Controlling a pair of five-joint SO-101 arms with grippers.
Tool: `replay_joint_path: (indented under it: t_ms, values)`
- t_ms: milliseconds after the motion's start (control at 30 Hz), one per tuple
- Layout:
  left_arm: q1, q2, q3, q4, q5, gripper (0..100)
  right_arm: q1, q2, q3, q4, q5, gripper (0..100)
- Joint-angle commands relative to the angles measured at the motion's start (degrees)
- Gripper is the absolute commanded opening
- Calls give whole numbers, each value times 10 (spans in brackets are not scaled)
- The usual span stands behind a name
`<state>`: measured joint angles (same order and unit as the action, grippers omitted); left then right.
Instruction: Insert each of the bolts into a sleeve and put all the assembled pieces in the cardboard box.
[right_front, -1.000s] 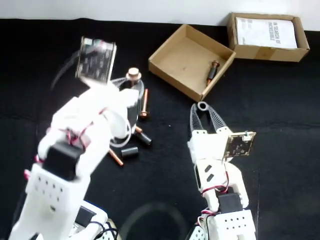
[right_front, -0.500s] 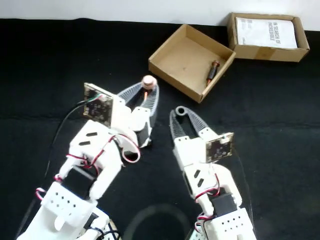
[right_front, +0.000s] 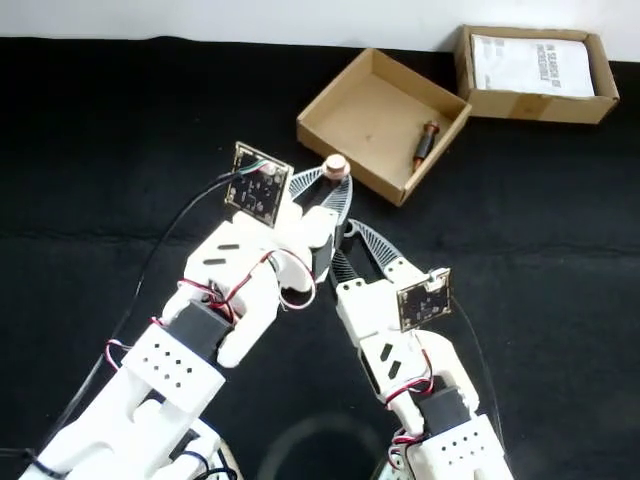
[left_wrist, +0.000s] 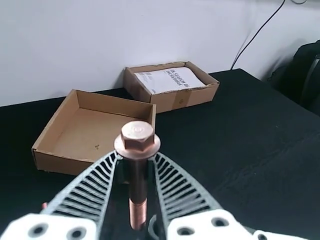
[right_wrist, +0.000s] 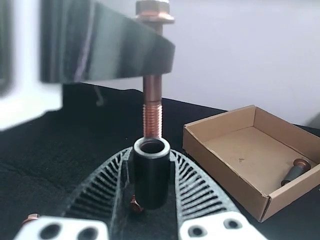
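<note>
— Both of my arms have closed in on each other over the last second. My left gripper (right_front: 326, 186) has carried the bolt (right_front: 335, 165) rightward toward the middle, and my right gripper (right_front: 347, 238) has slid left to meet it.

— What has each one got?

— The left is clamped on the bolt's shank, head up, with the threaded end hanging down. The right is clamped round the black sleeve (right_wrist: 149, 172), which stands upright with its bore open at the top.

— Are they together yet?

— No. From my right wrist the thread tip sits just above the sleeve's mouth and close to in line, though I can't tell if it is dead centre. I take this as the lining-up step, just before the bolt goes down.

— And the rest of the job?

— One assembled piece (right_front: 427, 143) already lies in the cardboard box (right_front: 365, 105), against its right wall. This pair would follow it.

— How much room do you have?

— It's tight where it matters. From above, my two sets of fingers overlap, so a small drift could catch the thread on the sleeve's rim. The box's near wall stands just beyond my left fingertips. To the right there is open black table (right_front: 560, 230), and the second box (right_front: 530, 70) is well apart at the back.
</note>
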<state>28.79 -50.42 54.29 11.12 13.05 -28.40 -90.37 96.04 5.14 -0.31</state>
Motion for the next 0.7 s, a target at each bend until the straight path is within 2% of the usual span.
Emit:
replay_joint_path:
  t_ms: [0, 233, 667]
  values:
    - [7, 0, -53, -14, 0, 9, -3, -10, 38, -2, 7, 6]
    - [5, 0, -83, -12, -18, 9, -3, -8, 38, -2, 7, 6]
    - [8, -65, -79, 80, -21, 9, -3, -7, 38, -2, 7, 6]
